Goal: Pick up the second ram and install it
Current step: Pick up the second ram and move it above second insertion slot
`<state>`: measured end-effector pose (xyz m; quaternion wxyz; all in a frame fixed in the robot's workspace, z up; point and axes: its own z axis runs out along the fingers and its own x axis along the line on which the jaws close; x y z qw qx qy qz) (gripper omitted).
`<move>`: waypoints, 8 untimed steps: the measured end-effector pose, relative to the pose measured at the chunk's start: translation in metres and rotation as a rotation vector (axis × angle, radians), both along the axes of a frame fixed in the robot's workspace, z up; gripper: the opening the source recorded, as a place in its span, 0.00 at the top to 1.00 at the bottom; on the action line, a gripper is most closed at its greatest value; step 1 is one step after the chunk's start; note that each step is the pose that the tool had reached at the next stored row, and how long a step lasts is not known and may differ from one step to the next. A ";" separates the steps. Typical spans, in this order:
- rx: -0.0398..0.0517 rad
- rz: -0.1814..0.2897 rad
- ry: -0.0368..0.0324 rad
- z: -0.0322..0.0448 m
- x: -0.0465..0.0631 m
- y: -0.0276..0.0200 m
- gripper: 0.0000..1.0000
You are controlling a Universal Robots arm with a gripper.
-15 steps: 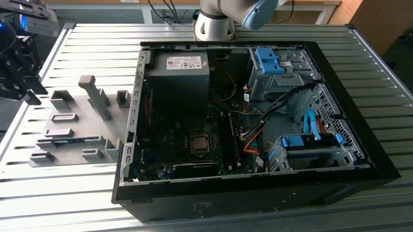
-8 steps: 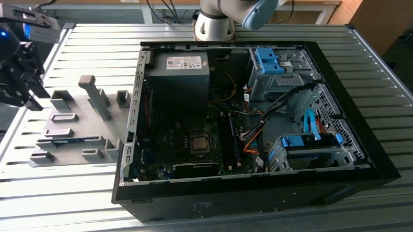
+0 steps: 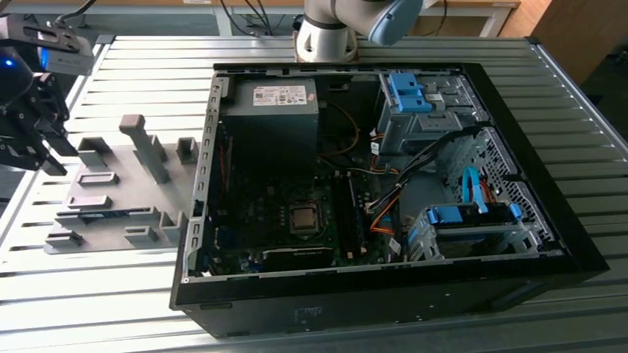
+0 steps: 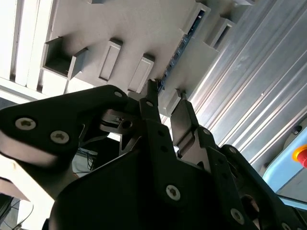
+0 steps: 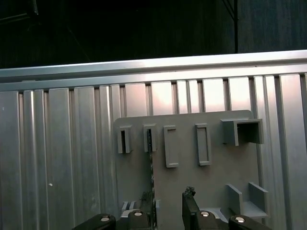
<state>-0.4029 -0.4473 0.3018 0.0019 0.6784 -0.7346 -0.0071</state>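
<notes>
Exterior view has the open PC case lying on the ribbed metal worktop. The grey fixture sits just beside it, on the exterior view's left. The arm's base stands behind the case, well apart from the fixture.

The ram is parked in the fixture, standing on edge in a long low slot near the fixture's front edge. It shows up as a thin dark strip with a bit of blue. Nothing is touching it.

The claw hangs in the air over the fixture's far side from the case, clear of the blocks.

In the second wrist view the claw is looking down at the fixture. Its two fingers are apart with a narrow gap and nothing between them. The ram runs as a dark line along the fixture past the fingertips.

The first wrist view agrees. The claw is spread and empty above the fixture, and the ram shows edge-on as a thin line running out of one of the small slot blocks. From this angle the line sits close to one finger, but I can't tell how far above the ram the finger is. The worktop ribs run all around the fixture.
</notes>
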 end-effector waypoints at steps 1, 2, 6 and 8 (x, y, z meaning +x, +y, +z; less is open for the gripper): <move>0.0000 0.000 -0.0001 0.0000 0.000 0.0000 0.62; 0.0001 0.000 -0.0002 -0.0001 0.000 0.0000 0.62; 0.0000 0.000 -0.0001 -0.0008 0.000 -0.0011 0.62; 0.0001 0.004 -0.0001 -0.0026 0.000 -0.0024 0.62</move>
